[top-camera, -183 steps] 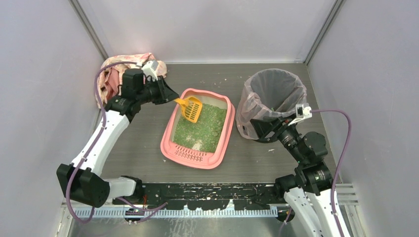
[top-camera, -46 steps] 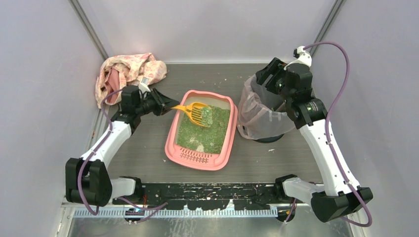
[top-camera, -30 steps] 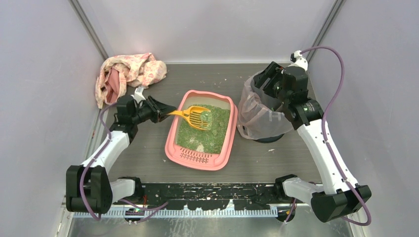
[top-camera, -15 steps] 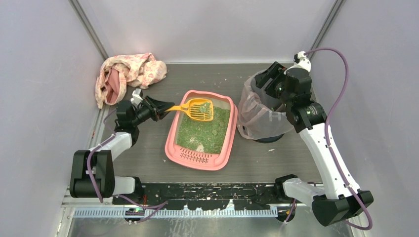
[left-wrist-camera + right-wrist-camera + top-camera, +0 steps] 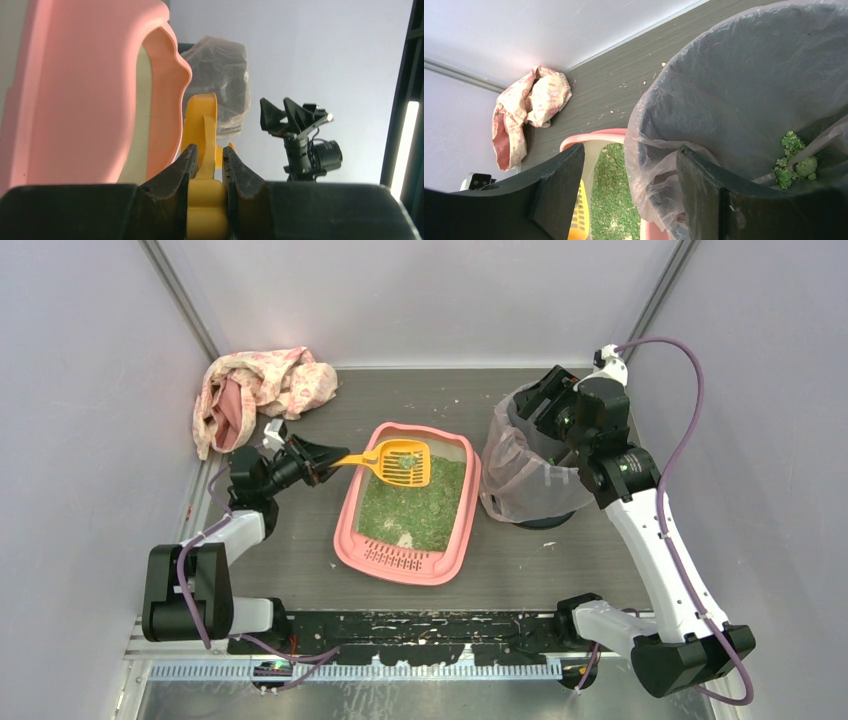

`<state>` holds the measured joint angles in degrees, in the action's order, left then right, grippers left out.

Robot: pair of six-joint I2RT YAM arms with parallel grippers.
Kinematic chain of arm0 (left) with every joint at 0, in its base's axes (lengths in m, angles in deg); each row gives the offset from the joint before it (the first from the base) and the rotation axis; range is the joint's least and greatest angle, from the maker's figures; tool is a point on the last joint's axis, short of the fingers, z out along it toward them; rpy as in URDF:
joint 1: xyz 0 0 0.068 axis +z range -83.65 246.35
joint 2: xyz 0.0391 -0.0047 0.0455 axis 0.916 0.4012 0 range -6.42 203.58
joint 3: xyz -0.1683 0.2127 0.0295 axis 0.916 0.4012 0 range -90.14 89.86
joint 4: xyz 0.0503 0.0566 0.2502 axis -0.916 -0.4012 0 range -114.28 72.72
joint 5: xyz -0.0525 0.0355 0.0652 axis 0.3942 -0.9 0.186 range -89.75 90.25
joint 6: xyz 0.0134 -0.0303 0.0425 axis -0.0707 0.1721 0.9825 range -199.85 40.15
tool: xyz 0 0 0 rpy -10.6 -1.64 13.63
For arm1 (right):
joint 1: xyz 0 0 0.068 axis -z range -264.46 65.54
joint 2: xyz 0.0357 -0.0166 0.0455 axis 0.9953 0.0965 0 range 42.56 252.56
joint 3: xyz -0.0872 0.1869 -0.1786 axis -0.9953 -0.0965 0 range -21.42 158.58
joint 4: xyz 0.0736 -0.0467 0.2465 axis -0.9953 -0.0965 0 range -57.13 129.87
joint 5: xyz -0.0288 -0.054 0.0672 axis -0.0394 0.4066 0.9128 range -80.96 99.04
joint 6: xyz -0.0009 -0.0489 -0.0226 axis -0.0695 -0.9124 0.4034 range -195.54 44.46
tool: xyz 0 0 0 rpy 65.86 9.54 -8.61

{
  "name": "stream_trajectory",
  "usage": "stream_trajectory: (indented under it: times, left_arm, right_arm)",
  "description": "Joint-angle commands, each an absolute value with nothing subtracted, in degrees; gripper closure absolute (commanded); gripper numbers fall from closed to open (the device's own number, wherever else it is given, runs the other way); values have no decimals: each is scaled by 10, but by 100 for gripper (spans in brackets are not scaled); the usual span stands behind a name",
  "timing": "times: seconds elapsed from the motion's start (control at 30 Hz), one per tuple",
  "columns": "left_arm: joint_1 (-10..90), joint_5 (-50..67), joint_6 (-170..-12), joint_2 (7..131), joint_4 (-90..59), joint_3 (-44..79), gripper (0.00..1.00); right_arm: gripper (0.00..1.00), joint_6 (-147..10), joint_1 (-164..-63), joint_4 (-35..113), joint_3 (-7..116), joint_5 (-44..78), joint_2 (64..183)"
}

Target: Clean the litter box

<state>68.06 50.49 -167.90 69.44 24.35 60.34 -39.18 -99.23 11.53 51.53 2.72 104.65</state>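
Note:
The pink litter box (image 5: 345, 530) with green granules (image 5: 410, 510) sits mid-table; its wall fills the left wrist view (image 5: 75, 90), and its far end shows in the right wrist view (image 5: 589, 137). My left gripper (image 5: 322, 462) is shut on the handle of a yellow slotted scoop (image 5: 402, 462), held above the box's far end with a small green clump in it. The handle shows between the fingers in the left wrist view (image 5: 204, 150). My right gripper (image 5: 545, 400) is open and empty over the far rim of the dark bin (image 5: 520, 480), its fingers (image 5: 559, 190) straddling the bag's edge.
The bin's translucent bag (image 5: 744, 85) holds green clumps (image 5: 794, 160) at the bottom. A crumpled pink floral cloth (image 5: 260, 385) lies in the far left corner, also in the right wrist view (image 5: 526, 112). Scattered crumbs lie on the table. Grey walls stand close on three sides.
My left gripper has turned the scoop level above the granules; loose granules fell off, leaving a small clump. The right arm has moved over the bin's far rim.

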Motion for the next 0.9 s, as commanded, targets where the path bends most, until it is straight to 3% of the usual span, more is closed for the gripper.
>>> stream_trajectory:
  times: [0.0,0.2,0.3,0.4,0.47,0.63,0.7,0.87]
  left_arm:
    - [702,548,-1710,685,323,628,100]
    - [704,551,-1689,686,288,612,100]
    - [657,548,-1711,716,336,593,100]
    - [686,542,-1729,710,354,620,100]
    - [645,540,-1728,705,350,624,100]
    - [662,536,-1648,655,198,619,100]
    - [621,544,-1633,661,177,587,100]
    - [660,539,-1638,676,175,582,100]
  right_arm:
    - [28,-389,-990,138,526,26,1040]
    - [28,-388,-990,136,517,24,1035]
    - [28,-383,-990,144,510,32,1039]
    - [28,-382,-990,140,514,32,1039]
    - [28,-382,-990,145,512,31,1036]
    - [28,-389,-991,139,515,25,1032]
    - [28,-389,-990,142,512,29,1034]
    - [28,-388,-990,147,511,32,1036]
